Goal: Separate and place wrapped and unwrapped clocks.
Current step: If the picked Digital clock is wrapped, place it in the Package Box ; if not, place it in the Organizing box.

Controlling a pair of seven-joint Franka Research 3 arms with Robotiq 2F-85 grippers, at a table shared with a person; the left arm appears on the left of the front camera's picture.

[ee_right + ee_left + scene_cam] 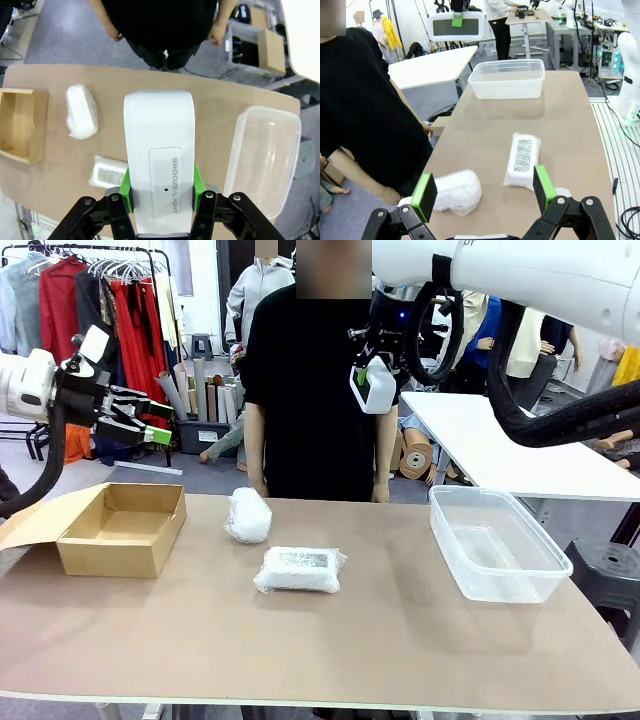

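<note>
Bare clock [159, 145] gripped aloft.
Right fingers [196, 184] clamp its two sides; left fingers [425, 196] stand wide open, rounded bundle [455, 192] and flat bundle [522, 160] lying on the surface [560, 115] beyond them.

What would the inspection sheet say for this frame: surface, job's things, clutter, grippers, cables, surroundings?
Surface: brown table, no spills seen.
Job's things: rounded wrapped bundle and flat wrapped bundle lie mid-table, apart; bare white clock held aloft; cardboard box on robot's left, clear tub on right, both look empty.
Clutter: nothing seen.
Grippers: left gripper open, raised at table's left end; right gripper shut on bare white clock.
Cables: black hoses along both arms, off the table.
Surroundings: person at far side; clothes rack, white table behind.
</note>
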